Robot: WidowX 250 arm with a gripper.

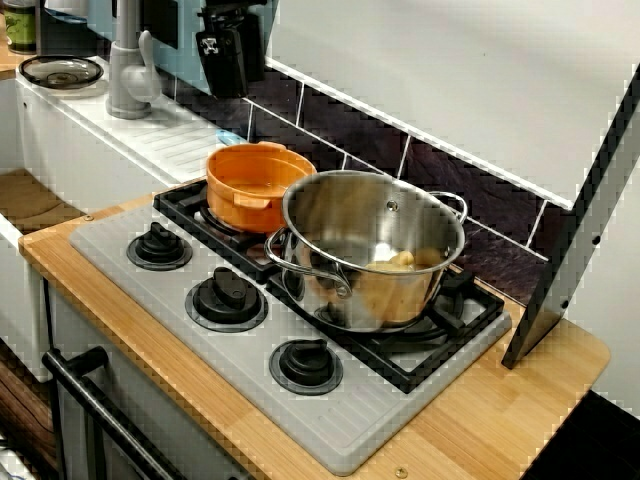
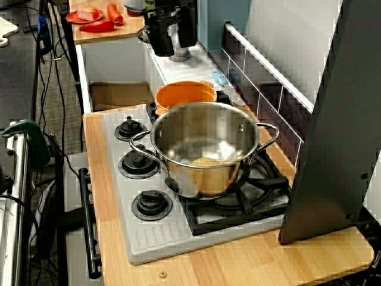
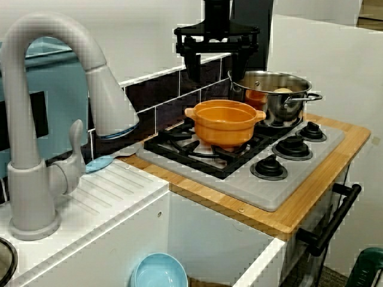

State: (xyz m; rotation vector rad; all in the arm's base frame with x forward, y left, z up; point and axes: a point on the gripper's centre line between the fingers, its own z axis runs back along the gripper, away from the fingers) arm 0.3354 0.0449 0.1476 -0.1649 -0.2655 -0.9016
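My black gripper (image 3: 215, 63) hangs open in the air above the stove, with nothing between its fingers (image 3: 191, 67). It is high above an empty orange pot (image 3: 224, 122) on the rear-left burner, and touches nothing. In the view from the stove front the gripper (image 1: 228, 72) sits high, above the orange pot (image 1: 258, 185). A steel pot (image 1: 372, 250) stands on the burner to the right and holds a yellowish lump (image 1: 400, 260). In the view from the stove's end the gripper (image 2: 171, 42) hangs above the orange pot.
A grey faucet (image 3: 48, 119) rises at the sink. A light blue utensil (image 3: 99, 162) lies on the drainboard and a blue bowl (image 3: 158, 272) lies in the sink. Three black knobs (image 1: 228, 297) line the stove front. A dark panel (image 2: 333, 119) leans at the counter's end.
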